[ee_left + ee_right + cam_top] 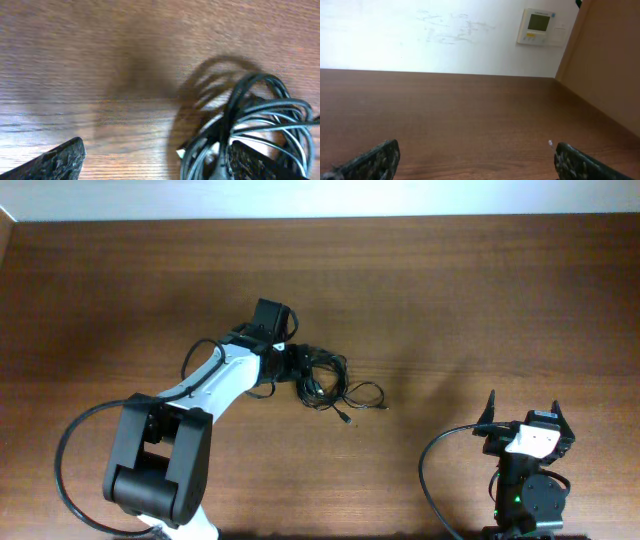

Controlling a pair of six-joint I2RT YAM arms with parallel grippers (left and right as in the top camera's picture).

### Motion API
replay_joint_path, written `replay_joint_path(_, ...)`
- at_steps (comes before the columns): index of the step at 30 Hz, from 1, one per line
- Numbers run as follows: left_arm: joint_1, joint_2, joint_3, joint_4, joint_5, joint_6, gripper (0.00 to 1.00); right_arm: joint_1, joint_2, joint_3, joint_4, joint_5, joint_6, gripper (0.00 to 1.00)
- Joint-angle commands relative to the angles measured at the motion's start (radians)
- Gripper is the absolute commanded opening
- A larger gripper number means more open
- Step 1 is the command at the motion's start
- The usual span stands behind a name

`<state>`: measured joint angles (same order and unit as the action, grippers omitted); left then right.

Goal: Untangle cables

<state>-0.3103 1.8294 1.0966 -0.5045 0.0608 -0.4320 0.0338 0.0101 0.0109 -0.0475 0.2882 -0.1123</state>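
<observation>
A knotted bundle of thin black cables [325, 380] lies near the middle of the table, with loose loops trailing right to a small plug end [345, 420]. My left gripper [290, 363] is down at the bundle's left edge. In the left wrist view its jaws [155, 162] are open and wide apart, with the cables [260, 122] lying against the inner side of the right finger. My right gripper [525, 418] is open and empty at the table's front right, far from the cables; its fingers [477, 160] frame bare wood.
The wooden table [480, 300] spans the view. Thick black arm cables loop beside each base, one at the left [70, 450] and one at the right [430, 470]. A white wall with a thermostat panel [538, 26] stands beyond the table's far edge.
</observation>
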Motion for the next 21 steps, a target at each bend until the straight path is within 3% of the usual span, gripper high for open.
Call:
replay_joint_path(1,-0.001,0.011,-0.004,0.003,-0.068,-0.002,0.95,0.005,-0.007,-0.005,-0.005,0.012,0.000,0.99)
replay_joint_path(8,-0.001,0.011,-0.046,0.004,-0.061,-0.002,1.00,0.005,-0.007,-0.005,-0.005,0.012,0.000,0.98)
replay_joint_path(21,-0.004,0.011,-0.088,0.060,-0.062,-0.002,0.99,0.005,-0.007,-0.005,-0.005,0.012,0.000,0.99)
